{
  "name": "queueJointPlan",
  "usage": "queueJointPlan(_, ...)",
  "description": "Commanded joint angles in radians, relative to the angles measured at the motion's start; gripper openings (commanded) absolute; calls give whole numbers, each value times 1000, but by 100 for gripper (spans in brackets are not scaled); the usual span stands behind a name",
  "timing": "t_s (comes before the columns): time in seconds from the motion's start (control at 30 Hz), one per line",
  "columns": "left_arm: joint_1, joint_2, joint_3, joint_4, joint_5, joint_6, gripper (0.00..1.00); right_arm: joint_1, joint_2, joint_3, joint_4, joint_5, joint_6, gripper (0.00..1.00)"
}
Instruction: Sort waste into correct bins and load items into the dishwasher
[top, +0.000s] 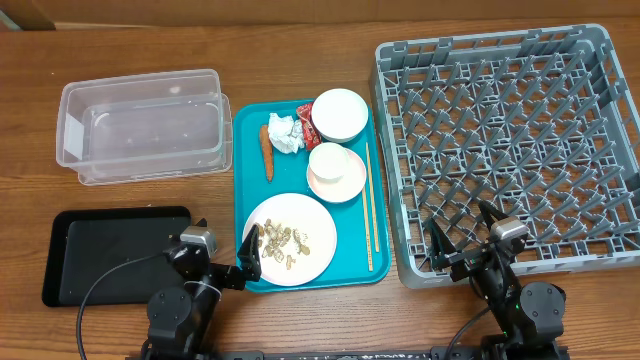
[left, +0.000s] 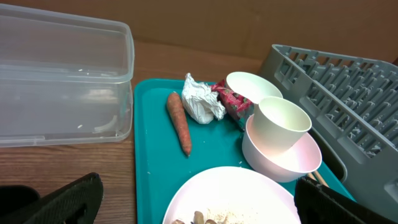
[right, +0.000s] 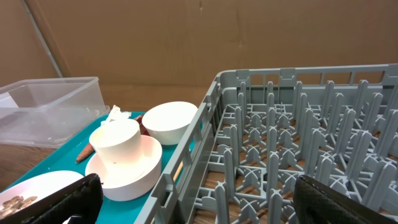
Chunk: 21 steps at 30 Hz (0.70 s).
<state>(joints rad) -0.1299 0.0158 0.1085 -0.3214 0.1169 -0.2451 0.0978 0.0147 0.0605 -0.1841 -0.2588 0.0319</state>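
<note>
On the teal tray (top: 250, 190) lie a white plate (top: 290, 238) with beige food scraps (top: 283, 240), an orange carrot (left: 179, 122), a crumpled paper wad (left: 202, 99) and a red wrapper (left: 231, 99). A white bowl (top: 340, 113) stands at the tray's back. A small white cup (left: 281, 121) sits inside the pink bowl (left: 283, 158). Chopsticks (top: 368, 205) lie along the tray's right edge. My left gripper (top: 225, 255) hangs open at the plate's near edge. My right gripper (top: 465, 235) stands open over the near left corner of the grey dish rack (top: 510, 150). Both hold nothing.
A clear plastic tub (top: 140, 125) stands at the back left with nothing in it. A flat black tray (top: 115, 250) lies at the front left, beside my left arm. The rack's upright pegs (right: 298, 124) fill the right side of the table.
</note>
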Motion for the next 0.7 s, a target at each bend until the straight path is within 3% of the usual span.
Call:
queueJointPlan(0.0,5,-11,-11,5,7,-13,100,-8,-11,-3,4,-5,-3,100)
queueJointPlan(0.27,5,-11,-11,6,-124,46,100,-8,-11,-3,58,-6,-2,100)
queueJointPlan(0.5,5,-11,-11,19,-42,27,100,-8,-11,-3,87,-64,33,100)
queueJointPlan(0.67,5,-11,-10,211,55,-52,100,-8,-11,10,158,-218,76,100)
